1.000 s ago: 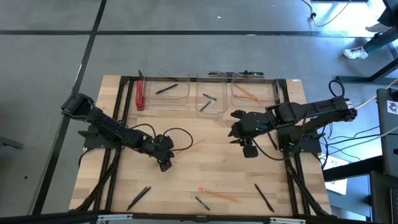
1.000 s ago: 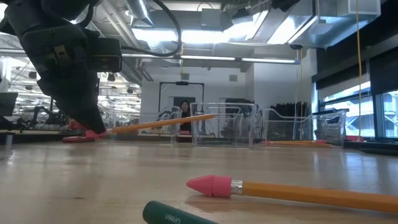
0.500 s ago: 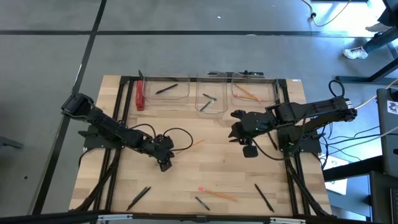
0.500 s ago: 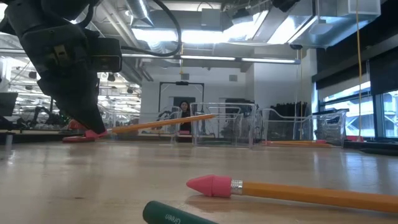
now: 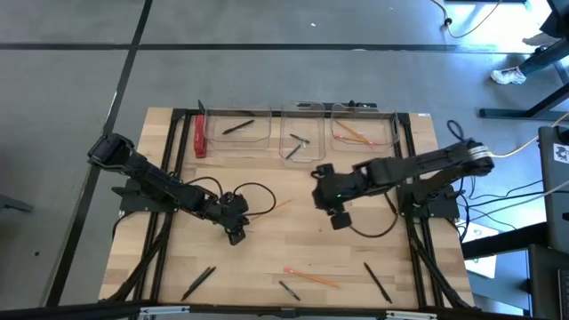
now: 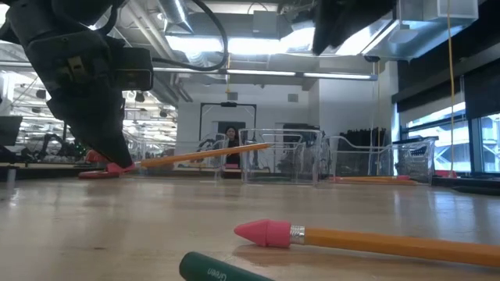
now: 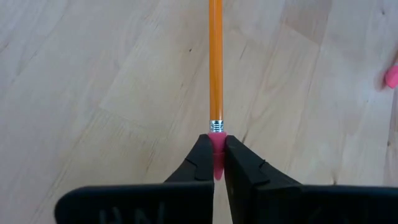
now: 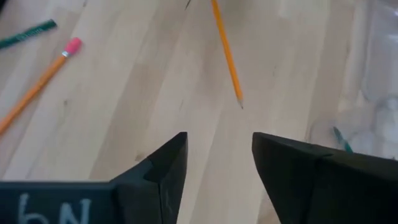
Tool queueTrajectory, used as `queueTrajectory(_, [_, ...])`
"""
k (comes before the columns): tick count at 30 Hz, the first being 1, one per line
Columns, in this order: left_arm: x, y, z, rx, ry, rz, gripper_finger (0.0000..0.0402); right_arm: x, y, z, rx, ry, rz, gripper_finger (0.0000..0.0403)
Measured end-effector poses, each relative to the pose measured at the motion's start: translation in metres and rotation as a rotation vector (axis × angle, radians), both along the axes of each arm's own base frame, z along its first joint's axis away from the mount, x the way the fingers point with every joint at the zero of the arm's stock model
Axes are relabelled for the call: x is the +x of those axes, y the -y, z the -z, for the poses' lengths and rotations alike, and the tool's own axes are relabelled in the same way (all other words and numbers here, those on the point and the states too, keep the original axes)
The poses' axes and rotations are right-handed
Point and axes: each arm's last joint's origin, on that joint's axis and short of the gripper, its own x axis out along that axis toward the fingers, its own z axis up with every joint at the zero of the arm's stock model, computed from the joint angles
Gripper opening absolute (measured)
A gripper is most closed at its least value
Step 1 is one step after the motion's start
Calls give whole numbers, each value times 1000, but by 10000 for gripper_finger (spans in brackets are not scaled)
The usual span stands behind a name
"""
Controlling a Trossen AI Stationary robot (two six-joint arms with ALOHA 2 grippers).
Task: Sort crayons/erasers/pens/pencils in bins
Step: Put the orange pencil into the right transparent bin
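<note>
My left gripper (image 5: 236,222) is left of the table's middle, shut on an orange pencil (image 5: 274,207). The pencil's point (image 8: 239,102) aims toward the table's right. My right gripper (image 5: 320,188) hangs open above the middle of the table, just right of that point, with nothing between its fingers (image 8: 217,155). Three clear bins stand along the far edge. The left bin (image 5: 267,135) holds a black pen (image 5: 238,127), the middle bin (image 5: 320,147) holds crayons (image 5: 296,142), and the right bin (image 5: 391,133) holds pencils (image 5: 354,133). My left gripper pinches the pencil's pink eraser end (image 7: 216,146) between its two fingers. The fingers slant down from the table's left and lie along the pencil, which runs straight out ahead of them. In the low view the pencil (image 6: 195,157) tilts upward, its point clear of the table.
A red bar (image 5: 200,138) lies left of the bins. Near the front edge lie two black pens (image 5: 197,282) (image 5: 378,283), an orange pencil (image 5: 311,277) with a pink eraser (image 6: 266,232) and a green crayon (image 6: 219,269). Bare wood lies between the arms.
My right gripper has gone toward the table's left edge and down, nearer the point of the held pencil; most of that came in the last half second. The left gripper and its pencil have kept still.
</note>
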Motion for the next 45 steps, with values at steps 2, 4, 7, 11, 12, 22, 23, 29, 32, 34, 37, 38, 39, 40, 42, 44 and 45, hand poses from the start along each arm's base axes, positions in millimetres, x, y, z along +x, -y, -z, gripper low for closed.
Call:
queueTrajectory(2, [0, 0, 0, 0, 0, 0, 4, 12, -1, 10, -9, 3, -11, 180])
queueTrajectory(4, [0, 0, 0, 0, 0, 0, 4, 23, -1, 22, -22, -5, -20, 177])
queueTrajectory(7, [0, 0, 0, 0, 0, 0, 4, 39, 1, 41, -44, -15, -34, 172])
queueTrajectory(11, [0, 0, 0, -2, -1, 2, 4, 58, 4, 63, -69, -11, -52, 169])
queueTrajectory(12, [0, 0, 0, -4, -1, 3, 4, 62, 5, 68, -72, -9, -55, 170])
queueTrajectory(22, [0, 0, 0, -5, -2, 4, 4, 83, 9, 96, -82, 12, -53, 172])
queueTrajectory(23, [0, 0, 0, -5, -2, 4, 4, 84, 10, 98, -84, 12, -56, 172])
queueTrajectory(29, [0, 0, 0, -6, -2, 3, 5, 88, 13, 106, -101, -1, -70, 172])
queueTrajectory(32, [0, 0, 0, -6, -2, 3, 5, 90, 18, 110, -102, -4, -57, 172])
queueTrajectory(34, [0, 0, 0, -6, -2, 3, 5, 90, 22, 111, -102, -12, -48, 172])
queueTrajectory(37, [0, 0, 0, -6, -2, 3, 5, 92, 27, 114, -102, -9, -34, 172])
queueTrajectory(38, [0, 0, 0, -6, -2, 3, 5, 92, 28, 115, -101, -17, -31, 172])
queueTrajectory(39, [0, 0, 0, -6, -2, 3, 5, 93, 29, 116, -99, -14, -30, 172])
queueTrajectory(40, [0, 0, 0, -6, -2, 3, 5, 94, 31, 117, -95, -12, -29, 172])
queueTrajectory(42, [0, 0, 0, -6, -2, 3, 5, 94, 32, 117, -95, -15, -25, 172])
queueTrajectory(44, [0, 0, 0, -6, -2, 3, 5, 95, 32, 119, -89, -14, -28, 172])
queueTrajectory(45, [0, 0, 0, -6, -2, 3, 5, 95, 32, 120, -84, -19, -32, 172])
